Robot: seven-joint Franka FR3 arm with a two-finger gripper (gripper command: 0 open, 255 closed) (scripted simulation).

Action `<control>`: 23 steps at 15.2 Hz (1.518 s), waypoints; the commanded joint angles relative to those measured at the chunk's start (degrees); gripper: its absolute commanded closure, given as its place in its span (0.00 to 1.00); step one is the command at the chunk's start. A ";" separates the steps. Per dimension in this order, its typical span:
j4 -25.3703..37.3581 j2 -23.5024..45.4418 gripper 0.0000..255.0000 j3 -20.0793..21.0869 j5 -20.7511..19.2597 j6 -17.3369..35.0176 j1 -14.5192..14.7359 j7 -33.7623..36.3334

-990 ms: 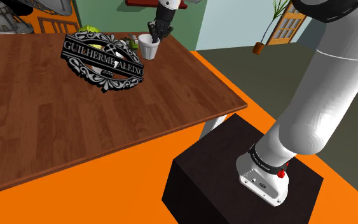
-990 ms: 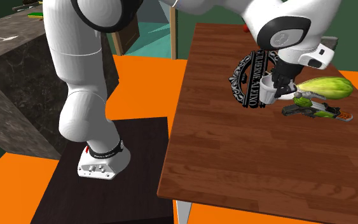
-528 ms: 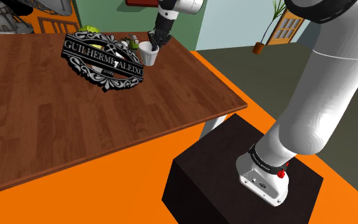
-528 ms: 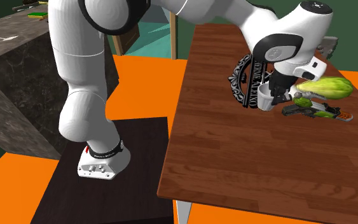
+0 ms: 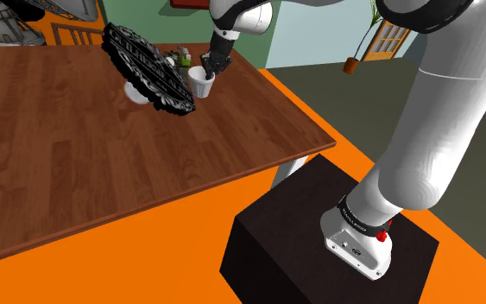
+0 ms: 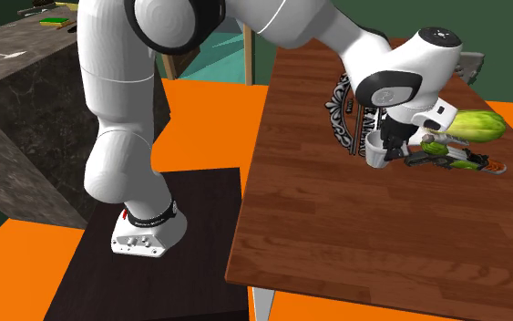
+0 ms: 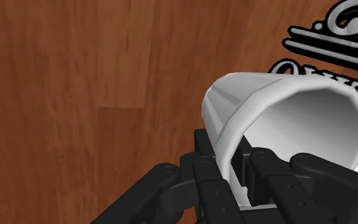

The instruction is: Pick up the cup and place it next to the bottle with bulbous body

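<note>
My gripper [image 5: 208, 66] is shut on the rim of a white cup [image 5: 200, 83], one finger inside and one outside. The wrist view shows the fingers [image 7: 204, 170] clasping the cup's [image 7: 279, 118] wall. The cup [image 6: 375, 150] hangs upright at the far side of the wooden table [image 5: 77, 147], low over it; I cannot tell whether it touches. Right beside it stands a black ornate emblem with silver lettering [image 5: 148, 67], tilted, with a white rounded body [image 5: 135, 91] under it. In the second exterior view the emblem [image 6: 343, 111] stands just behind the gripper [image 6: 389, 146].
A pale green leafy thing [image 6: 470, 126] and a green-and-black tool [image 6: 453, 160] lie just beyond the cup. The table edge [image 5: 293, 155] runs near the dark stand [image 5: 318, 233]. Orange floor surrounds the table.
The gripper has brought the cup down toward the table beside the emblem. The emblem has swung from facing the shoulder camera to a tilted, edge-on pose.
</note>
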 commanded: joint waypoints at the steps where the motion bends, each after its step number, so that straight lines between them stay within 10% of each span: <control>1: -0.78 0.69 1.00 0.17 0.30 1.09 0.01 -0.40; 8: -0.77 0.69 1.00 0.15 0.31 1.09 0.03 -0.41; 9: -0.82 0.59 0.00 0.13 0.29 1.04 0.02 -0.41; 23: 0.14 -3.85 0.00 -0.49 -0.83 -4.37 -0.22 0.30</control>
